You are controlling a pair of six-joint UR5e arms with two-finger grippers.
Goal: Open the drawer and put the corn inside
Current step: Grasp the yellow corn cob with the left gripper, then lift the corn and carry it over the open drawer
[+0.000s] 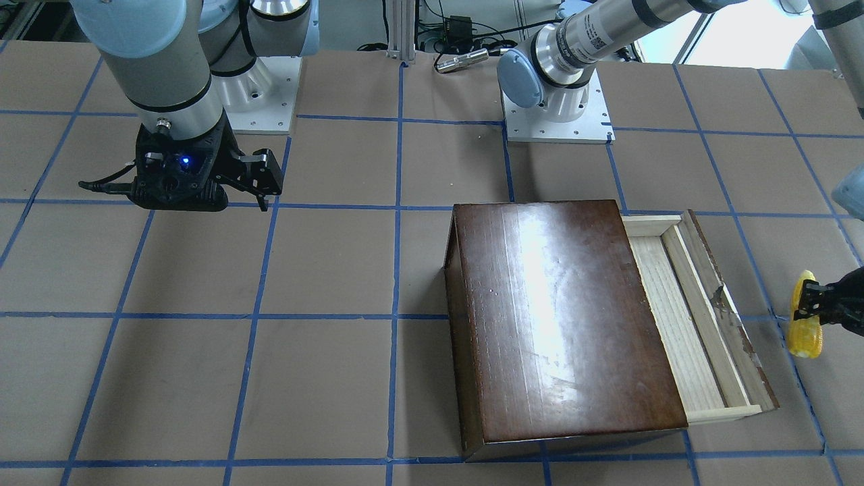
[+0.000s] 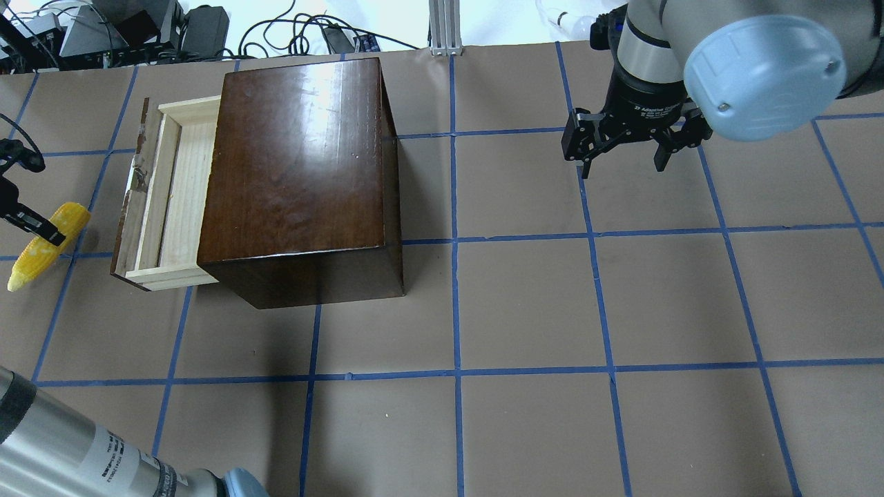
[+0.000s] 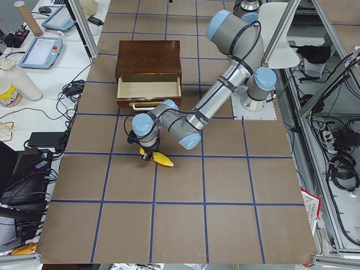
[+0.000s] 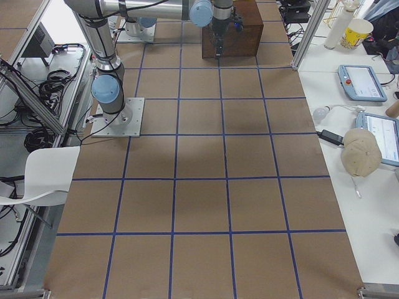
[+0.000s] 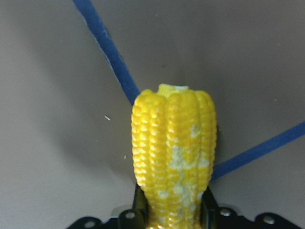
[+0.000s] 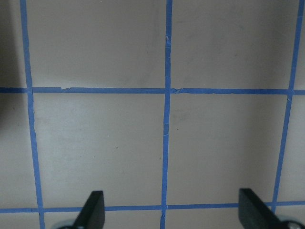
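Observation:
The dark brown wooden box (image 2: 297, 152) stands on the table, and its drawer (image 2: 176, 186) is pulled partly out with the pale-wood tray empty. The drawer also shows in the front-facing view (image 1: 675, 304). My left gripper (image 2: 38, 231) is shut on the yellow corn (image 2: 69, 219), low over the table just outside the chipped drawer front. The left wrist view shows the corn (image 5: 174, 148) clamped between the fingers. The corn (image 1: 806, 334) is beside the drawer, not over it. My right gripper (image 2: 621, 168) is open and empty, far from the box.
The table is brown paper with a blue tape grid (image 2: 456, 373). The arm bases (image 1: 557, 121) are bolted at the robot's side. Cables and devices (image 2: 138, 34) lie beyond the table's far edge. The right wrist view shows only bare table (image 6: 167, 119).

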